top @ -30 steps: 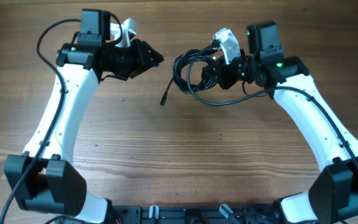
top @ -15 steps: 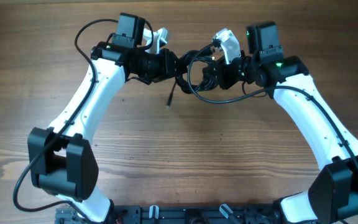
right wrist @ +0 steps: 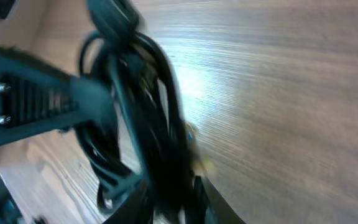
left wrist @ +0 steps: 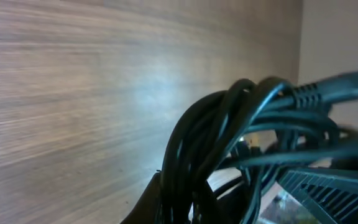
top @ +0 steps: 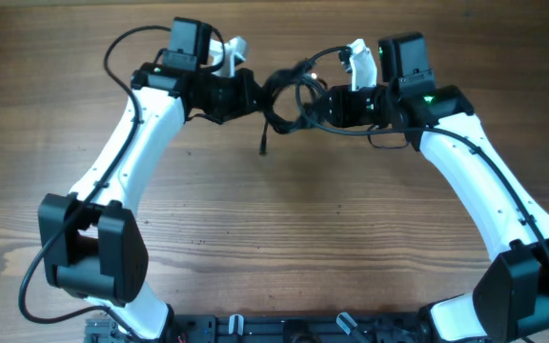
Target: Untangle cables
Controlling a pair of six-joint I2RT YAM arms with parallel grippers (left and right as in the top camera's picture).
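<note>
left gripper clamped tight on cables, far centre. right gripper at same bundle, can't tell its opening. one plug end dangling.

Left fingers pinching tangled black cables from one side. Right fingers meeting same bundle from opposite side. Bundle stretching between both arms, one plug end trailing below it over wooden surface.
</note>
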